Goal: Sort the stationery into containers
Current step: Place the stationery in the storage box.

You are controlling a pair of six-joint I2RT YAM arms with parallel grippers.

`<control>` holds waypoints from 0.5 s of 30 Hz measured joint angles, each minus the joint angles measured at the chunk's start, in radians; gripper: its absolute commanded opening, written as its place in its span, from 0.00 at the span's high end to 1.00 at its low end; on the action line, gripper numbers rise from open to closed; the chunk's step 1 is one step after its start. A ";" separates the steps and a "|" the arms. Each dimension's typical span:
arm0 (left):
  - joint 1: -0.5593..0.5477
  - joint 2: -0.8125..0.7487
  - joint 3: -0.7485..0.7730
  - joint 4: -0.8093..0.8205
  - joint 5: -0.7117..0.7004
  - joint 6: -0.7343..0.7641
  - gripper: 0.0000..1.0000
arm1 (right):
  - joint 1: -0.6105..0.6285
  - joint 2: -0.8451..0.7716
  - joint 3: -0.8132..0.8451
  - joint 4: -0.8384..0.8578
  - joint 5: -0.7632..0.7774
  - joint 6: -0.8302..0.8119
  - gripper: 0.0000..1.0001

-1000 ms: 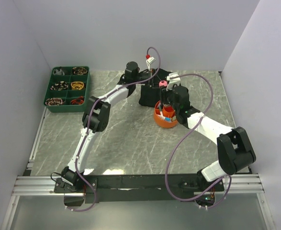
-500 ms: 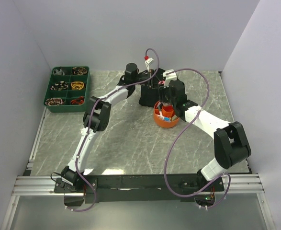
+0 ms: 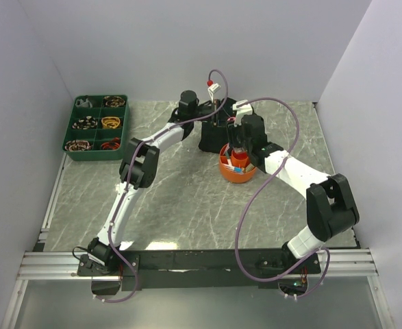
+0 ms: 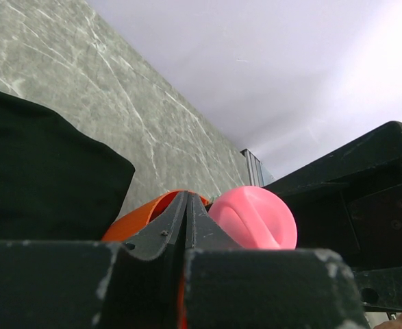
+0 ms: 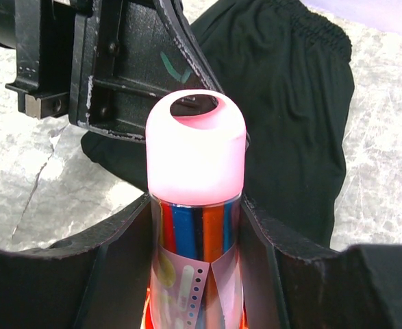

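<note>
In the top view, the right gripper is now found further left and further back than a second ago. It stands over the orange tub, which sits just beside the black fabric heap. Over the last half second hardly any shift is seen, so the placing step is judged to be nearly done, with only the release left. The left gripper is held over the heap. The green tray lies well apart at the far left of the surface, with coiled bands in its compartments.

In the left wrist view, the jaws are seen pressed together to a point with nothing between them. Beyond them a smooth, rounded pink cap is shown beside the tub's curved plastic rim. The cloth looks matte and soft, and the surface is veined like grey-green marble.

In the right wrist view, the jaws are closed on a short, chunky tube, held upright. Its cylindrical body is clear, with coloured pens showing through as stripes, and its domed cap is pierced at the top. An orange glow below suggests the tub is underneath.
</note>
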 measured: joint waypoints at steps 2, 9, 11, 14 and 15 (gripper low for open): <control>0.000 0.000 0.001 0.000 0.001 -0.005 0.94 | 0.000 -0.002 0.001 -0.011 -0.003 -0.001 0.29; -0.043 -0.028 0.059 0.074 0.053 -0.032 0.94 | 0.000 0.018 -0.015 -0.121 -0.048 -0.006 0.27; -0.053 -0.042 0.060 0.083 0.041 -0.024 0.94 | 0.000 0.013 -0.015 -0.129 -0.045 -0.003 0.27; -0.052 -0.042 0.060 0.086 0.053 -0.029 0.94 | 0.000 0.005 -0.015 -0.144 -0.053 -0.003 0.27; -0.051 -0.042 0.060 0.086 0.055 -0.029 0.95 | 0.000 0.004 -0.015 -0.146 -0.055 -0.004 0.26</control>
